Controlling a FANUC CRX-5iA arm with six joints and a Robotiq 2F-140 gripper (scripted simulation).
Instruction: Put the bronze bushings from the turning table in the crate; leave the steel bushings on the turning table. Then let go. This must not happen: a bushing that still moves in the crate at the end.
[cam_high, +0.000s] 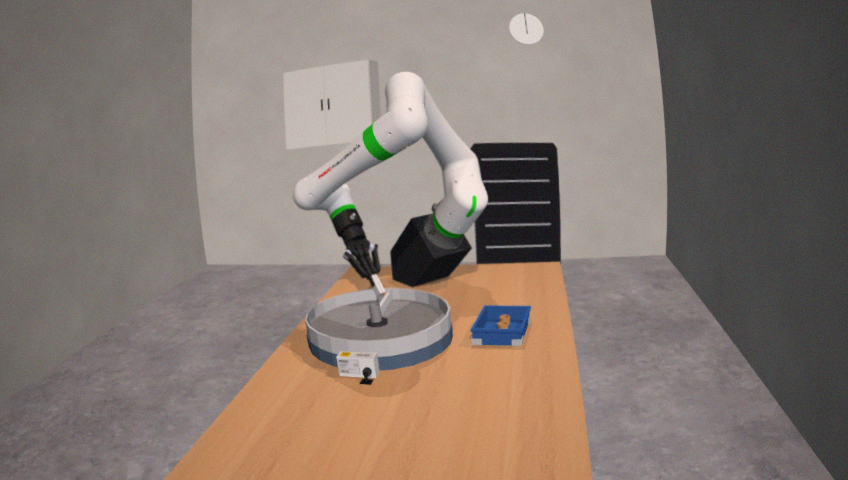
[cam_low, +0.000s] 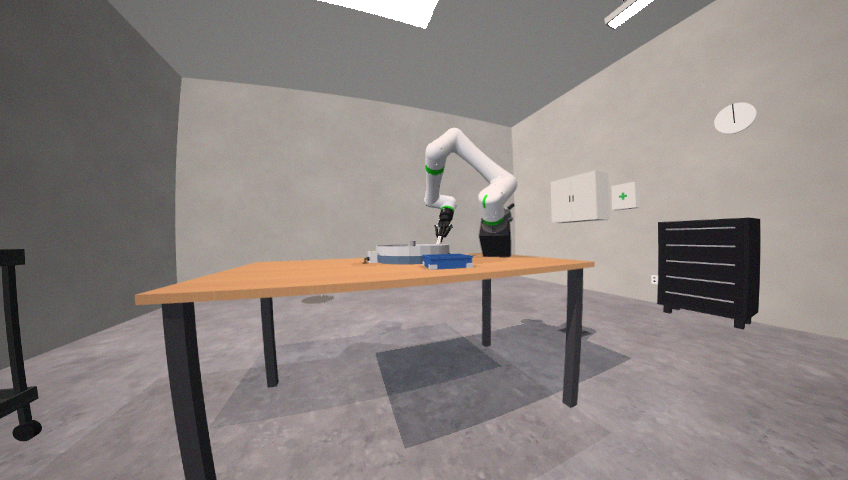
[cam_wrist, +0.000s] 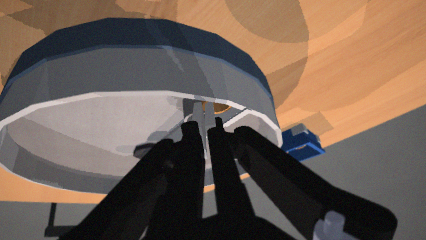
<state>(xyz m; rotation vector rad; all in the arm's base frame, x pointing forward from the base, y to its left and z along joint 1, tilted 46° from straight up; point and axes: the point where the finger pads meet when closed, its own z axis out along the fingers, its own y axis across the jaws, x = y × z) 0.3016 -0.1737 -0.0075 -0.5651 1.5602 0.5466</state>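
Observation:
My gripper (cam_high: 381, 292) (cam_low: 439, 239) (cam_wrist: 205, 113) reaches down inside the rear wall of the turning table (cam_high: 410, 344) (cam_low: 398, 250) (cam_wrist: 125, 70). Its fingers are nearly together, shut on the wall of a bronze bushing (cam_wrist: 220, 107); one fingertip appears to be inside the bore. The fingertips hide part of this bushing, and whether it is off the surface cannot be told. A grey curved shape just left of the fingertips in the wrist view may be a steel bushing. Two bronze bushings (cam_high: 504, 317) lie in the blue crate (cam_high: 501, 337) (cam_low: 447, 261) (cam_wrist: 310, 150), right of the turning table.
A post (cam_high: 375, 312) stands at the turning table's centre, with a slanted pale bar (cam_high: 385, 302) behind it. The turning table's raised wall surrounds the fingers. A white control box (cam_high: 351, 365) with a black knob sits at its front. The arm's black base stands behind.

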